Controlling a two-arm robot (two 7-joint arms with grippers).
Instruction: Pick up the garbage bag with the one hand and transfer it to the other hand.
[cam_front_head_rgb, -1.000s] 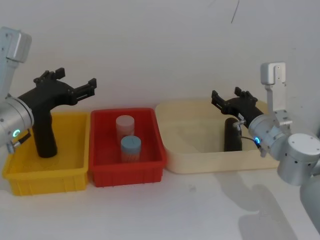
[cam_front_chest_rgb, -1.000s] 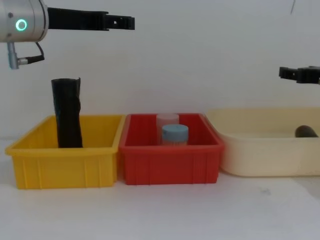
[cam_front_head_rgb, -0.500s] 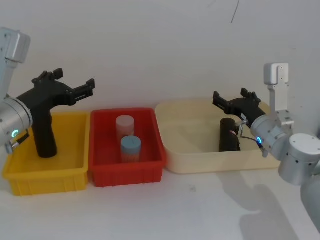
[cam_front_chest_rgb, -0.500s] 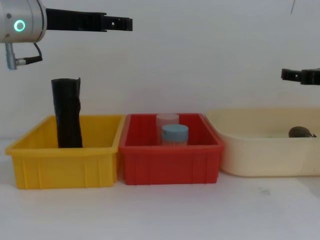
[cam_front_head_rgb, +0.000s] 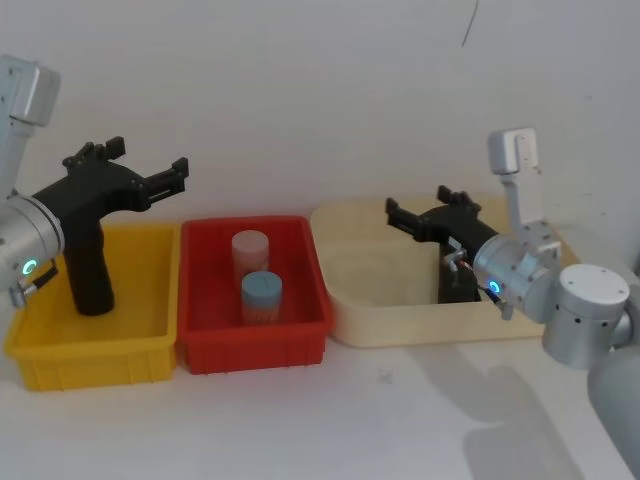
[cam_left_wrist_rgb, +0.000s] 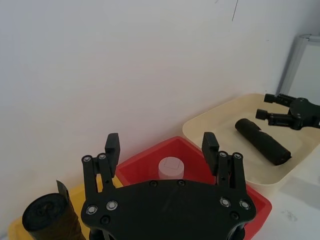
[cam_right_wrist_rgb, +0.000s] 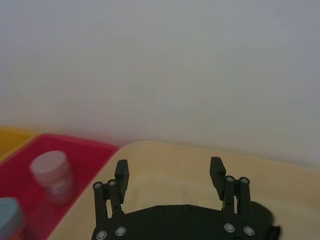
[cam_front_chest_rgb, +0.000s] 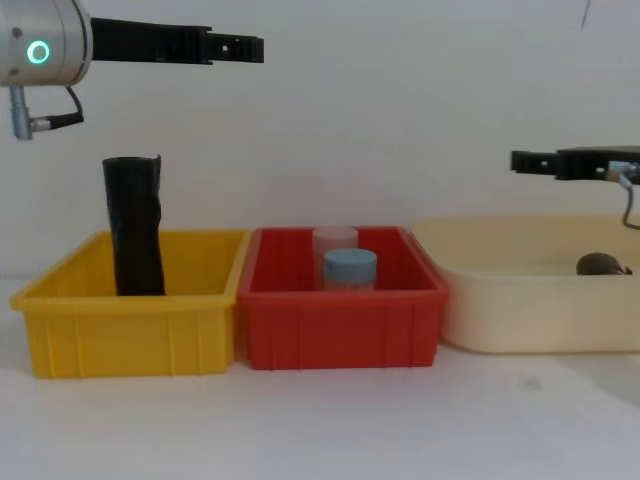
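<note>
Two open hands — left hand (cam_front_head_rgb: 150, 157), right hand (cam_front_head_rgb: 420, 203), one garbage bag (cam_front_head_rgb: 90, 272) upright in yellow bin (cam_front_head_rgb: 90, 365)

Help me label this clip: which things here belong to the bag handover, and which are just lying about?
Job in hand:
garbage bag, lying in the cream tray
left gripper, jaws open, held high by the yellow bin
right gripper, jaws open, over the tray

Lying about:
upright black roll
red bin
pale jar
blue-lidded jar

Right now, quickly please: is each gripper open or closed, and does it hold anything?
Left gripper: open, holding nothing, raised high on the left side.
Right gripper: open, holding nothing, over the cream tray.
</note>
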